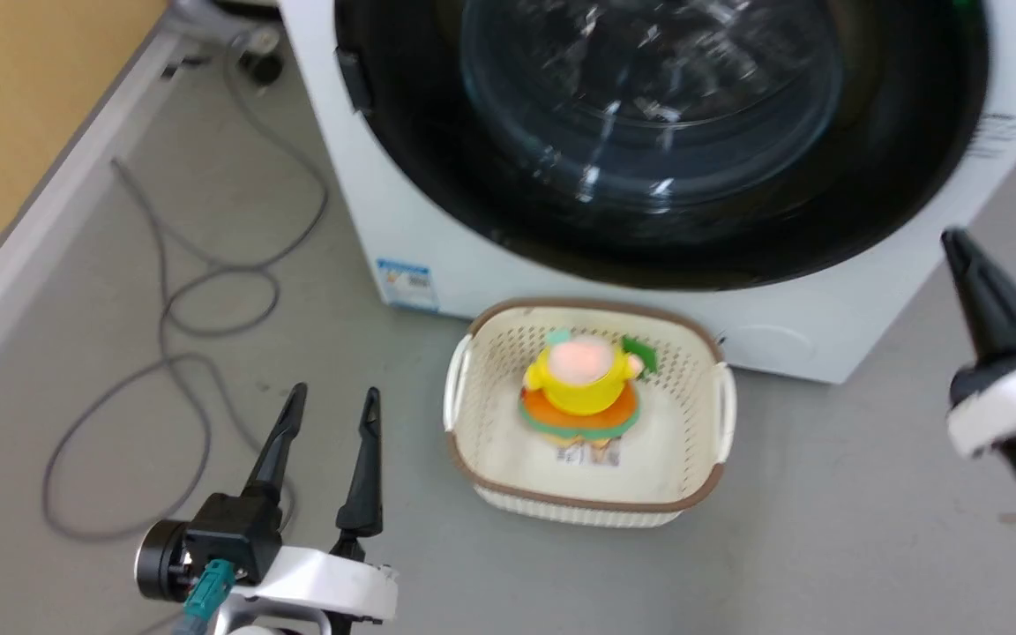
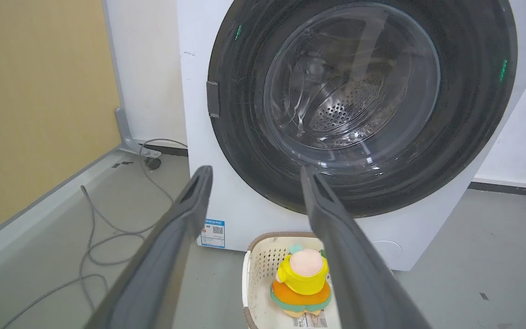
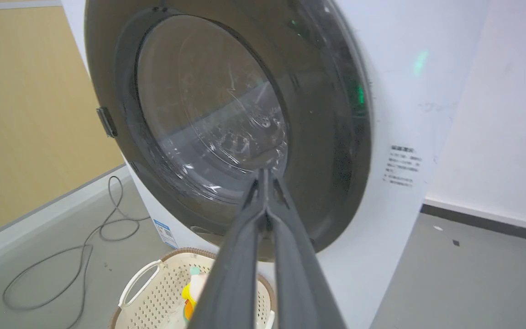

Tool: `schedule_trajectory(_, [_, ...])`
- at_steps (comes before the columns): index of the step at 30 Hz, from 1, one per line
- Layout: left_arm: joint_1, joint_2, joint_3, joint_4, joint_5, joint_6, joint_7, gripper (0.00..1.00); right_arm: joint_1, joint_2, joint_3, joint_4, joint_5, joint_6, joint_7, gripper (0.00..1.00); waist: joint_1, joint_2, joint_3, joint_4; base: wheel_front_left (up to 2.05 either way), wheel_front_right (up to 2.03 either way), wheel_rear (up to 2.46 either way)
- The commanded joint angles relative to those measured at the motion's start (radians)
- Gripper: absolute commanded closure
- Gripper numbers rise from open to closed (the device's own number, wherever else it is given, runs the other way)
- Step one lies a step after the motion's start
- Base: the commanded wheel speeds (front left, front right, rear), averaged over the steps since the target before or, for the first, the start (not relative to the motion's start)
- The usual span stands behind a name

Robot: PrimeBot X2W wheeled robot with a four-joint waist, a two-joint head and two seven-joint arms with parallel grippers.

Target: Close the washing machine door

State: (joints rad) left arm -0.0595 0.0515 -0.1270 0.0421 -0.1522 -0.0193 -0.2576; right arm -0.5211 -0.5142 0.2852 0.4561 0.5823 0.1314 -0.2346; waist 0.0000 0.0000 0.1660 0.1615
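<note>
The washing machine door (image 1: 437, 185), a glossy black ring around a clear glass bowl, stands ajar at the front of the white washing machine (image 1: 402, 238). In the left wrist view the door (image 2: 244, 137) shows the steel drum through its glass. My left gripper (image 1: 336, 392) is open and empty, high over the floor, left of the basket and well short of the machine. My right gripper (image 1: 958, 242) is at the right edge, shut on nothing. Its closed fingertips (image 3: 263, 171) point at the lower part of the door (image 3: 327, 137), apart from it.
A cream perforated basket (image 1: 578, 307) stands on the grey floor just before the machine, holding a yellow and orange soft toy (image 1: 583, 384). Grey cable (image 1: 182, 317) loops over the floor at left, beside a yellow wall (image 1: 14, 106). Open floor lies right of the basket.
</note>
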Motion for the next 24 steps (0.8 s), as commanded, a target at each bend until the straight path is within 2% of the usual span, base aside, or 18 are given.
schedule_trajectory(1, [0.017, 0.002, 0.009, 0.003, 0.001, 0.002, -0.004, 0.00, 0.067, 0.029, -0.034, -0.043, -0.008, -0.001, -0.012, 1.00, 0.0000, 0.0000, -0.042, -0.038, 0.00, 0.00, 0.00])
schedule_trajectory(6, [0.039, 0.006, 0.024, 0.012, 0.002, -0.002, -0.004, 0.00, 0.233, 0.098, -0.150, -0.177, -0.076, -0.001, -0.021, 1.00, 0.0000, 0.0000, -0.081, -0.061, 0.00, 0.00, 0.00])
schedule_trajectory(13, [0.081, 0.007, 0.034, 0.022, 0.004, -0.004, -0.004, 0.00, 0.443, 0.266, -0.303, -0.329, -0.169, -0.001, -0.022, 1.00, 0.0000, 0.0000, -0.125, -0.081, 0.00, 0.00, 0.00])
schedule_trajectory(14, [0.088, 0.007, 0.035, 0.025, 0.005, -0.004, -0.004, 0.00, 0.469, 0.286, -0.317, -0.344, -0.183, -0.001, -0.021, 0.95, 0.0000, 0.0000, -0.130, -0.082, 0.00, 0.00, 0.00])
schedule_trajectory(15, [0.095, 0.008, 0.036, 0.027, 0.007, -0.004, -0.004, 0.00, 0.493, 0.306, -0.328, -0.359, -0.196, -0.001, -0.019, 0.58, 0.0000, 0.0000, -0.134, -0.083, 0.00, 0.00, 0.00])
schedule_trajectory(16, [0.101, 0.009, 0.037, 0.030, 0.009, -0.005, -0.004, 0.00, 0.515, 0.323, -0.338, -0.374, -0.214, -0.001, -0.017, 0.00, 0.0000, 0.0000, -0.139, -0.083, 0.00, 0.00, 0.00])
schedule_trajectory(24, [0.137, 0.012, 0.042, 0.028, 0.029, 0.000, -0.004, 0.00, 0.625, 0.390, -0.356, -0.444, -0.312, -0.001, 0.000, 0.00, 0.0000, 0.0000, -0.155, -0.084, 0.00, 0.00, 0.00])
